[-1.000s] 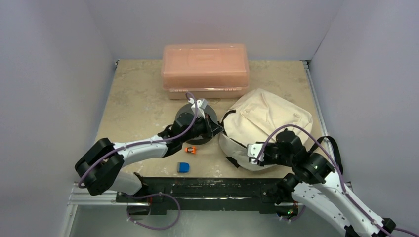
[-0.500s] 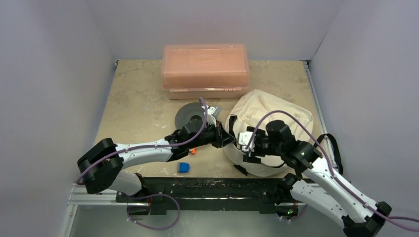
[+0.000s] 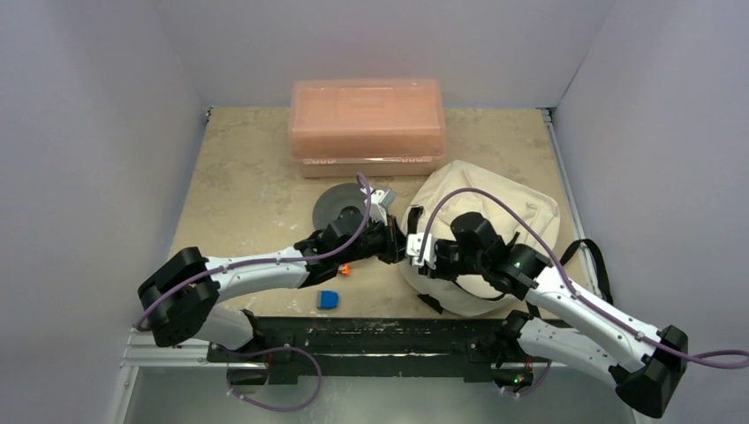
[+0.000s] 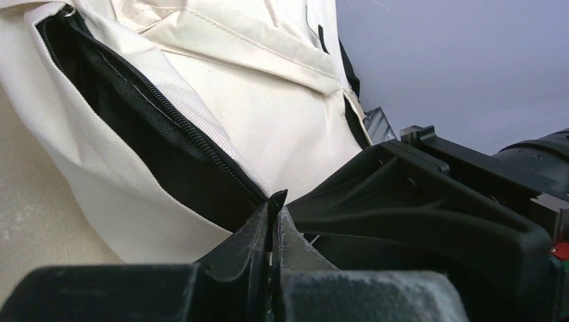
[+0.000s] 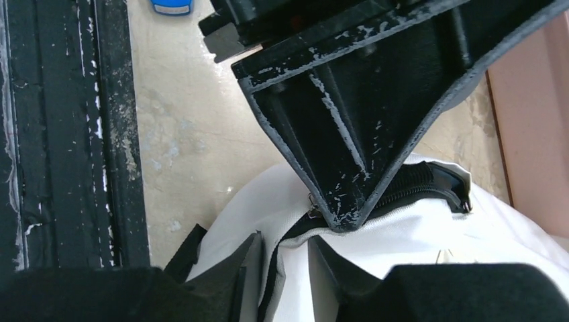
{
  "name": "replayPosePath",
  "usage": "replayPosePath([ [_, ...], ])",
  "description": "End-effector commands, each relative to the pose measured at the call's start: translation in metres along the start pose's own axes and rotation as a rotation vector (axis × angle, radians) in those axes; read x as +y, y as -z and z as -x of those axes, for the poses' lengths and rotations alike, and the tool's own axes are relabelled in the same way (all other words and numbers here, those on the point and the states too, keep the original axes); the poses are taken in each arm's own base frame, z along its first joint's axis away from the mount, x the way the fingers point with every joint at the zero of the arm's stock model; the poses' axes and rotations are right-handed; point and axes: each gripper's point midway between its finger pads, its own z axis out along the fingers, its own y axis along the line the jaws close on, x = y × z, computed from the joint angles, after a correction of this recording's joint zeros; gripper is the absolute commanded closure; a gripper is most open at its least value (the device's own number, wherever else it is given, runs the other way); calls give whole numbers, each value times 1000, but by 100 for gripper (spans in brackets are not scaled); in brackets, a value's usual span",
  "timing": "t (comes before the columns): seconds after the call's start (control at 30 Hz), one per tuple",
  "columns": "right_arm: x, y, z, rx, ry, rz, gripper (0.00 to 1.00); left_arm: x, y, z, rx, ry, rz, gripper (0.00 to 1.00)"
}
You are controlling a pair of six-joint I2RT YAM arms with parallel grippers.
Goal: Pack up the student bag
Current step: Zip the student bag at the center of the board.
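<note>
Nearest, a blue item (image 3: 328, 299) and an orange item (image 3: 343, 268) lie loose on the tabletop (image 3: 247, 194), so the packing looks barely begun; nothing shows inside the bag yet. Just beyond, the student bag (image 3: 495, 199) slumps right of centre, its zip partly undone onto a dark inside. The left gripper (image 4: 272, 204) has its jaws pressed shut, pinching the bag's zip edge. The right gripper (image 5: 282, 261) has its jaws partly apart astride that same edge, touching cloth but not clearly gripping. Farther back sit a grey disc (image 3: 334, 205) and a salmon-pink box (image 3: 366, 119), both outside the bag.
</note>
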Motion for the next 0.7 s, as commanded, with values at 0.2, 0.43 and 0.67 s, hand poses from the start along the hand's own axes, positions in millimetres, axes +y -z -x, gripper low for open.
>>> replayPosePath([
  [0.2,33,20,-9,50,98,151,100,38,15,70,-174,39,120,100],
  [0.43,48,40,-10,-7,213,170,100,76,-6,100,-173,5,206,100],
  [0.67,49,53,-35,71,311,149,100,83,-53,118,-120,-102,175,100],
])
